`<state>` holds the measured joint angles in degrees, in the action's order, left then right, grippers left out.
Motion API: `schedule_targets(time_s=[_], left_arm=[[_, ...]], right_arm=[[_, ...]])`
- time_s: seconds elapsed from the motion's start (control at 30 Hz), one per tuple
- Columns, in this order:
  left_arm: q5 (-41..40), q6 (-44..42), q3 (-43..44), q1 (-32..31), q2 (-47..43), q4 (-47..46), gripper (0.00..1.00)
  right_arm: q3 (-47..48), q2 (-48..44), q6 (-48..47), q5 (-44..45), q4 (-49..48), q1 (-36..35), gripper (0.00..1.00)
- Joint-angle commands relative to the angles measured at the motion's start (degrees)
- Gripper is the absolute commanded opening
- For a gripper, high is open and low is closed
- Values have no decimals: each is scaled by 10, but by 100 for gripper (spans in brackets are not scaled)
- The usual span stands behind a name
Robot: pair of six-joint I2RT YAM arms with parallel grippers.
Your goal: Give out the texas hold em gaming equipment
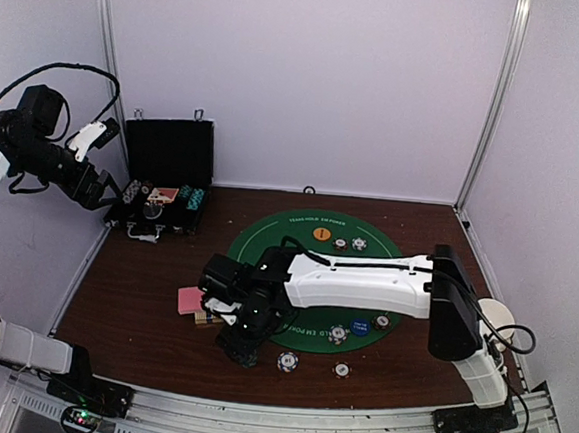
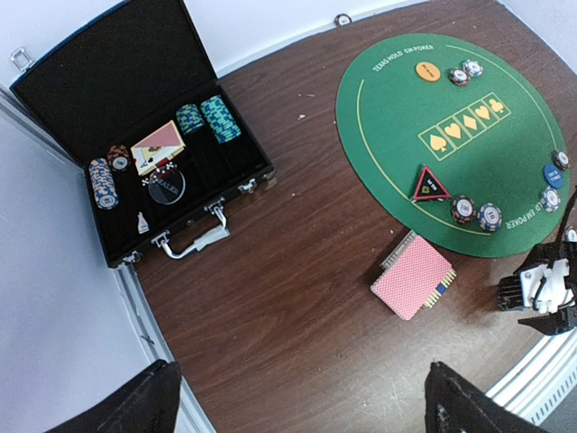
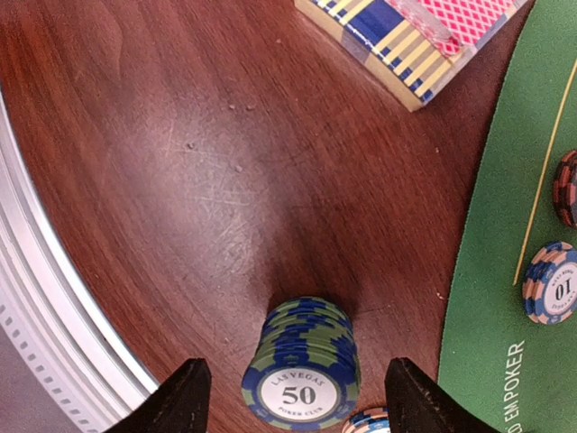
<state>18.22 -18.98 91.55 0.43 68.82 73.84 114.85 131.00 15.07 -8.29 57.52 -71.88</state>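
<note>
One short stack of green-and-blue striped poker chips [image 3: 301,390], its white top face printed 50, stood on bare wood close to the near edge of the table [image 3: 180,180], just off the near-left rim of the green mat [image 3: 505,298]. The right gripper [image 3: 297,364] hung over it, fingers [image 3: 176,401] parted to either side with wood showing on both flanks, so it gripped nothing. A pack of pink-backed cards [image 3: 451,23] lay farther in on the wood, beside the mat. On the mat sat an orange button [image 2: 428,72], a blue button [image 2: 552,176], a red-black triangle marker [image 2: 431,183] and several small chip piles [image 2: 476,213]. The right arm [image 1: 365,278] stretched low across the mat toward the table's left half. The left arm [image 1: 34,151] was raised at the far left corner, by the open black case [image 2: 135,162]. The left gripper [image 2: 302,367] was spread wide, holding nothing.
</note>
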Motion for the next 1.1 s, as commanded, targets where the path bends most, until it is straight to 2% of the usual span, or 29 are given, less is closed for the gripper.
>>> schedule_targets(time_s=[0.0,0.4,0.73,1.07], left_arm=[[3,-7,12,4,-4,-1,98],[2,-6,12,4,-6,-1,98],[0,-8,11,4,-7,-2,98],[-2,-6,11,4,-3,-1,98]], right_arm=[[16,10,-8,-10,9,0,66],[7,21,-7,-8,7,-1,53],[8,3,-6,-1,7,-2,35],[55,-33,-21,31,55,4,26]])
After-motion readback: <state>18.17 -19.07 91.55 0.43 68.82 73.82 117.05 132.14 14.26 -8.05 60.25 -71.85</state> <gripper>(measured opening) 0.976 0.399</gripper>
